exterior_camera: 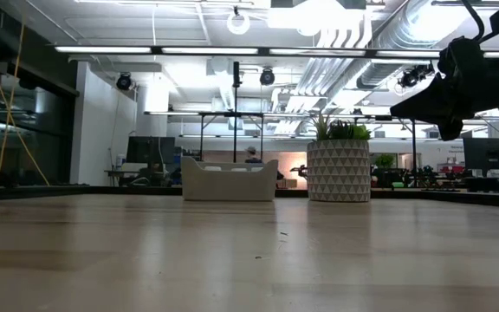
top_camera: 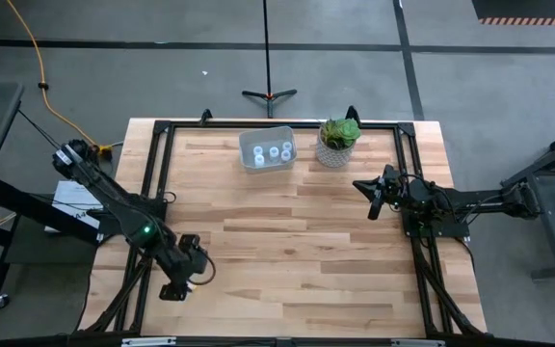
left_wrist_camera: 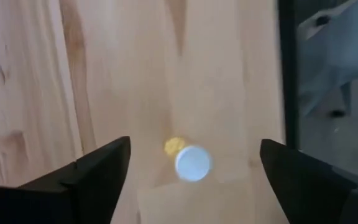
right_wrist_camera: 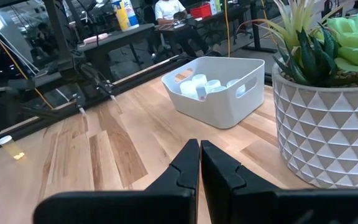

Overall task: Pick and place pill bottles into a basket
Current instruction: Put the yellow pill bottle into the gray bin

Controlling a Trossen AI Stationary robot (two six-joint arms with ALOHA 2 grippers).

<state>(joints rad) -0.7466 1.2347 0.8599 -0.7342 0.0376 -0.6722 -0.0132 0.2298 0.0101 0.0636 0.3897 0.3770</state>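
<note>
One small white pill bottle (left_wrist_camera: 193, 163) stands on the wooden table, seen from above in the left wrist view. My left gripper (left_wrist_camera: 194, 147) is open above it near the table's front left (top_camera: 191, 274), one finger on either side and apart from it. The pale basket (top_camera: 266, 149) sits at the far middle of the table with several white bottles (top_camera: 274, 151) inside; it also shows in the right wrist view (right_wrist_camera: 216, 90) and the low view (exterior_camera: 230, 180). My right gripper (right_wrist_camera: 199, 163) is shut and empty, raised over the table's right side (top_camera: 374, 200).
A green plant in a white patterned pot (top_camera: 338, 142) stands just right of the basket (right_wrist_camera: 328, 124). A black frame (top_camera: 157, 173) runs along the table's left, right and far edges. A small yellow spot (left_wrist_camera: 174, 146) lies beside the bottle. Bare wood spans the middle.
</note>
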